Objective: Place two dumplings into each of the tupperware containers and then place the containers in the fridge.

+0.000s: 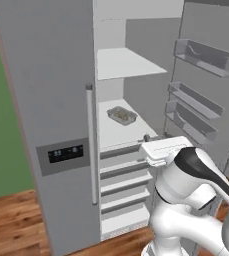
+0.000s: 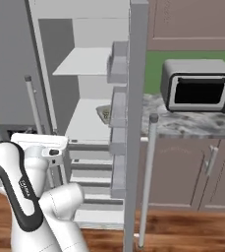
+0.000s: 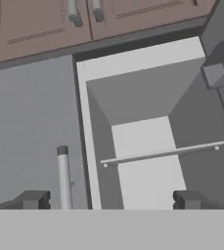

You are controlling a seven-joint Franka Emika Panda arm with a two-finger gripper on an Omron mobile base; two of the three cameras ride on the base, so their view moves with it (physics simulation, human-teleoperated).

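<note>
The grey rectangular tupperware container (image 1: 122, 115) sits on the fridge (image 1: 51, 100) middle shelf, centre of the left base view, up and left of the empty, wide-open gripper (image 3: 108, 199) near the drawers.

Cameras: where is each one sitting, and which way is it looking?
Left base view: behind the arm's left, facing the open fridge; a grey container sits on a shelf; white arm at lower right.
Right base view: behind its right, facing the fridge past its door's edge; a microwave alongside; arm at lower left.
Hand view: looks into the fridge; the open gripper at bottom.
Shared: both base views show the fridge.
</note>
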